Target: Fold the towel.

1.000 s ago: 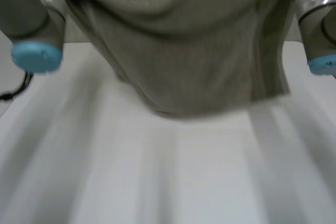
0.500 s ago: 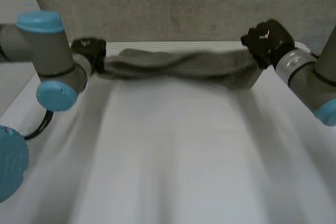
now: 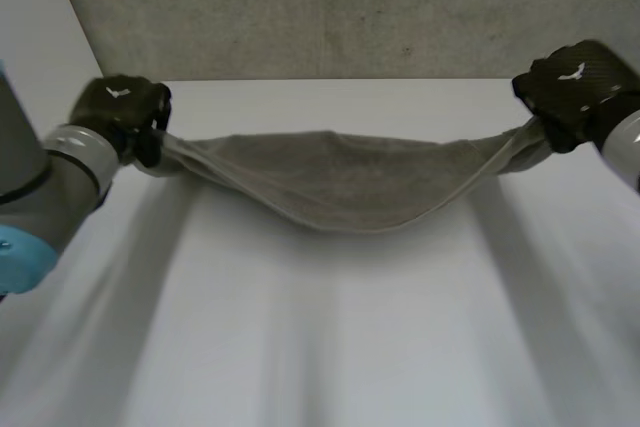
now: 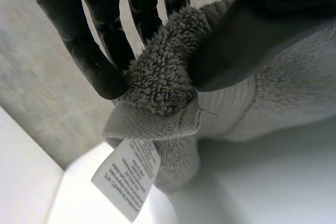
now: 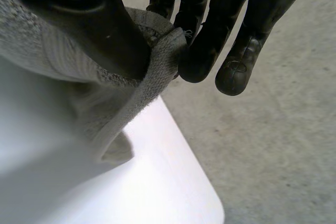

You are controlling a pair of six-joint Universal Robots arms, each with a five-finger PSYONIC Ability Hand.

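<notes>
A grey-beige terry towel [image 3: 345, 182] is stretched between both hands over the far part of the white table [image 3: 330, 347], sagging in the middle. My left hand [image 3: 125, 112] pinches one end corner of the towel [image 4: 163, 72] between thumb and fingers; a white care label [image 4: 126, 177] hangs below that corner. At the other end, my right hand [image 3: 570, 87] pinches the towel corner [image 5: 152, 66] between its thumb and fingers. The towel's lower edge curves down toward the table.
A grey concrete wall [image 3: 330, 7] lies beyond the table's far edge. The table's rounded far corner [image 5: 210, 203] is just below my right hand. The left arm [image 3: 40, 197] comes in along the table's left side.
The towel was raised close before the camera, then swung away; now both hands hold it spread wide and lower over the table's far part, farther apart than half a second ago.
</notes>
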